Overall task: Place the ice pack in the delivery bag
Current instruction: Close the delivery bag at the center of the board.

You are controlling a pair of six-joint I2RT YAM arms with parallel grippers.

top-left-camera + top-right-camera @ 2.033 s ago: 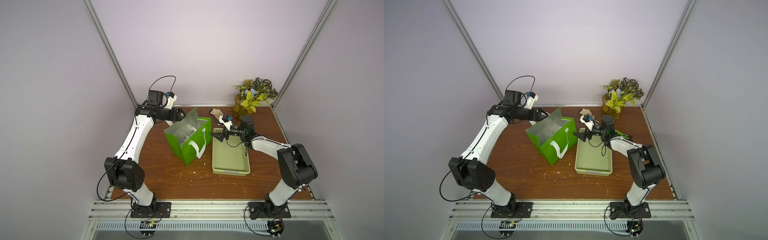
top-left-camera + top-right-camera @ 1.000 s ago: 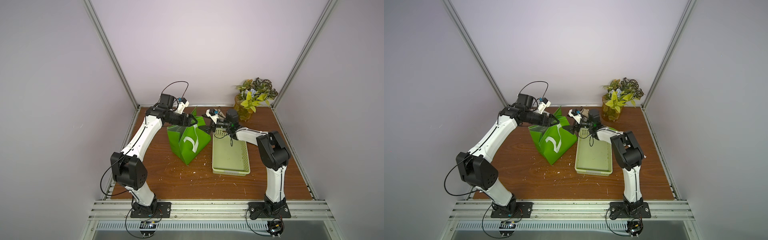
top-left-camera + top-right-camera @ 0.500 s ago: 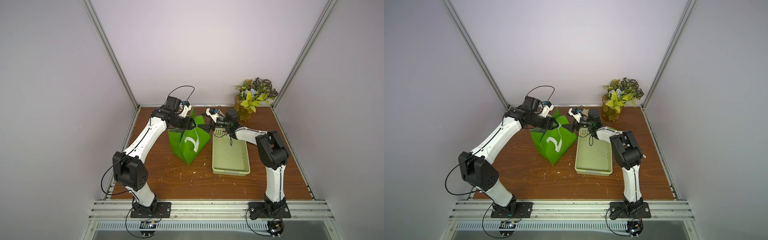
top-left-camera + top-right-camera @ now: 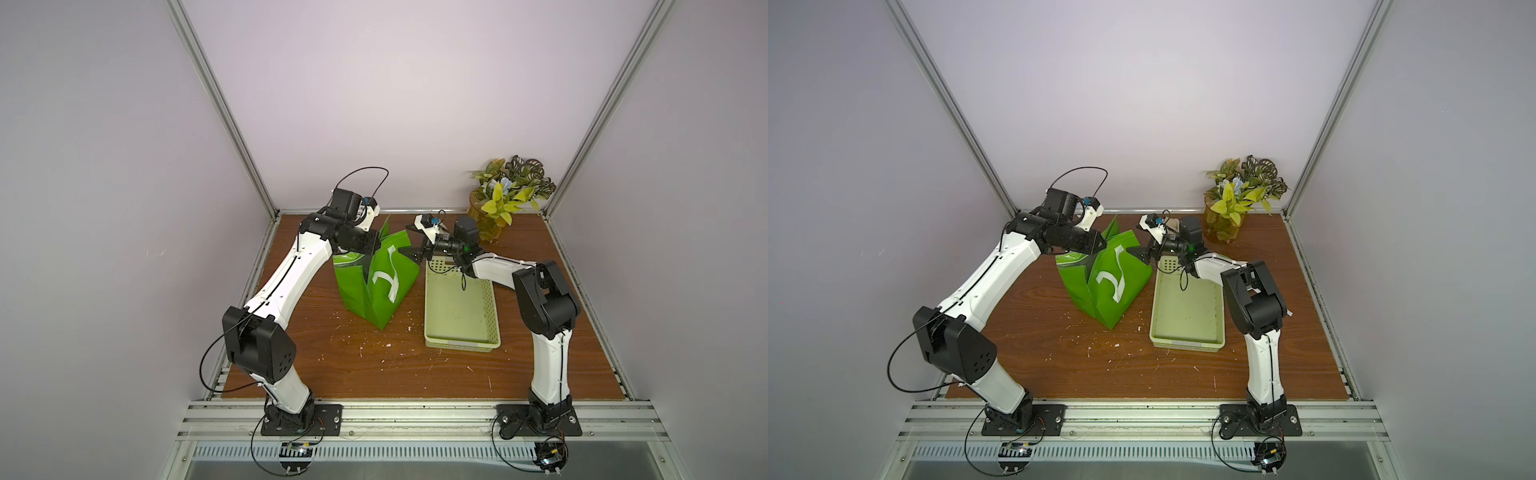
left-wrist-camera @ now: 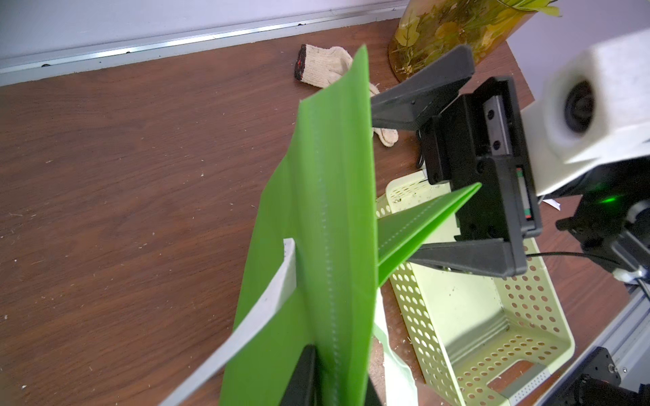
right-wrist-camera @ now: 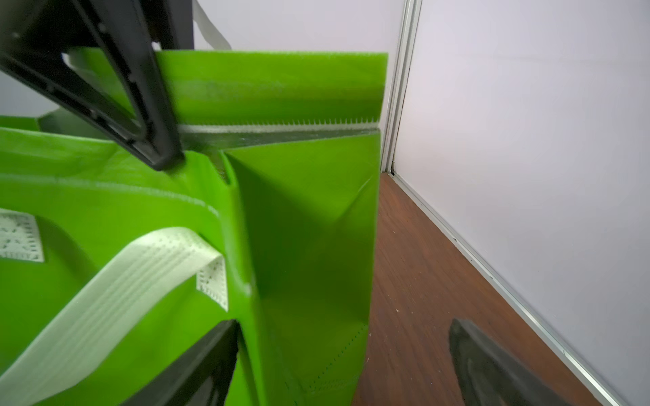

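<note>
The delivery bag (image 4: 382,286) (image 4: 1104,286) is bright green with white strap handles and stands mid-table, its top pressed together into a narrow fold. My left gripper (image 4: 376,246) (image 5: 334,372) is shut on the bag's top edge (image 5: 330,218), with green fabric pinched between its black fingers. My right gripper (image 4: 413,245) (image 6: 344,327) stands open at the bag's other side, its fingers (image 5: 422,95) either side of a green flap without closing on it. A strip of silver lining (image 6: 281,135) shows under the top flap. The ice pack is not in view.
A pale green perforated basket (image 4: 461,307) (image 5: 475,334) lies right of the bag, under the right arm. A plant in an amber vase (image 4: 503,208) stands at the back right corner. A knitted glove (image 5: 323,66) lies near the back wall. Crumbs dot the wooden table (image 4: 374,361).
The left gripper came in from the left and closed on the bag's top edge. The bag's mouth went from open to folded narrow. The right arm reached the bag's side, then stayed.
</note>
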